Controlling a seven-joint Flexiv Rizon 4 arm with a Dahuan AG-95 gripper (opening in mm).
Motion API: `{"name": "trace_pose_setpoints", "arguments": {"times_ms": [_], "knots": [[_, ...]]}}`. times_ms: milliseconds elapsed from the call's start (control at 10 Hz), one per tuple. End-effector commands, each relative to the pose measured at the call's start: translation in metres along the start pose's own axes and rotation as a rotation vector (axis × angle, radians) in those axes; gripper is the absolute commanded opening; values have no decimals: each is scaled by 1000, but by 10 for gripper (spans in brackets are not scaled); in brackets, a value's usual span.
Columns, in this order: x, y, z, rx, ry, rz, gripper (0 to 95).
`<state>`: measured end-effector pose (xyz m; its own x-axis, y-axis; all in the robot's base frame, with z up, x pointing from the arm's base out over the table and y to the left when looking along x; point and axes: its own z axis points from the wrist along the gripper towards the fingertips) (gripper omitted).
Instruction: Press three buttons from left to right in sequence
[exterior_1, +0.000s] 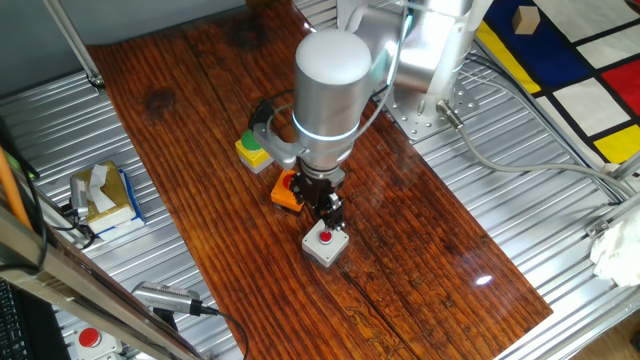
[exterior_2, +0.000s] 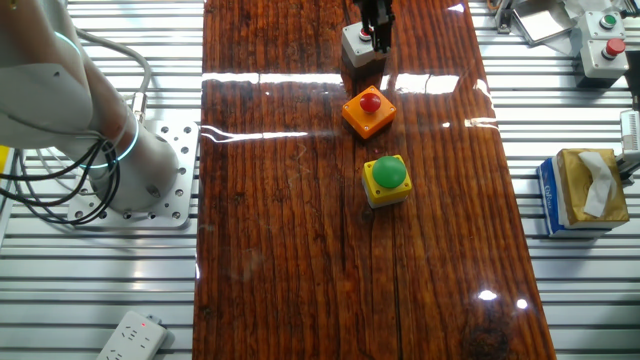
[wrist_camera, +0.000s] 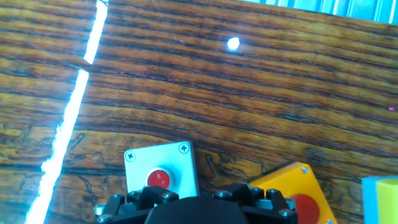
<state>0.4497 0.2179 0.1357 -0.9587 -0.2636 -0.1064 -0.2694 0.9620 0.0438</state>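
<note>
Three button boxes stand in a row on the wooden board (exterior_1: 420, 230). The yellow box with green button (exterior_1: 252, 151) is partly hidden behind the arm, and it shows fully in the other fixed view (exterior_2: 386, 180). The orange box with red button (exterior_1: 286, 191) stands in the middle (exterior_2: 368, 110). The grey box with red button (exterior_1: 325, 243) is at the row's end (exterior_2: 357, 42). My gripper (exterior_1: 330, 222) points down right over the grey box, at its button (exterior_2: 380, 40). The hand view shows the grey box (wrist_camera: 160, 169), the orange box (wrist_camera: 297, 196) and a yellow corner (wrist_camera: 380, 199). My fingertips are hidden.
A tissue box (exterior_1: 105, 195) sits on the metal table beside the board (exterior_2: 585, 190). Two white button boxes (exterior_2: 605, 45) stand off the board at one corner. A power strip (exterior_2: 130, 335) lies near the arm's base plate (exterior_2: 150, 170).
</note>
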Motion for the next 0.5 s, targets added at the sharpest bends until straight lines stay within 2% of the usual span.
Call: {"name": "trace_pose_setpoints", "arguments": {"times_ms": [100, 300, 400, 500], "knots": [[4, -4, -5, 4, 19, -31, 570], [12, -9, -16, -1, 33, -68, 190], [16, -7, -21, -7, 54, -65, 190], [24, -3, -32, -20, 83, -54, 190]]}}
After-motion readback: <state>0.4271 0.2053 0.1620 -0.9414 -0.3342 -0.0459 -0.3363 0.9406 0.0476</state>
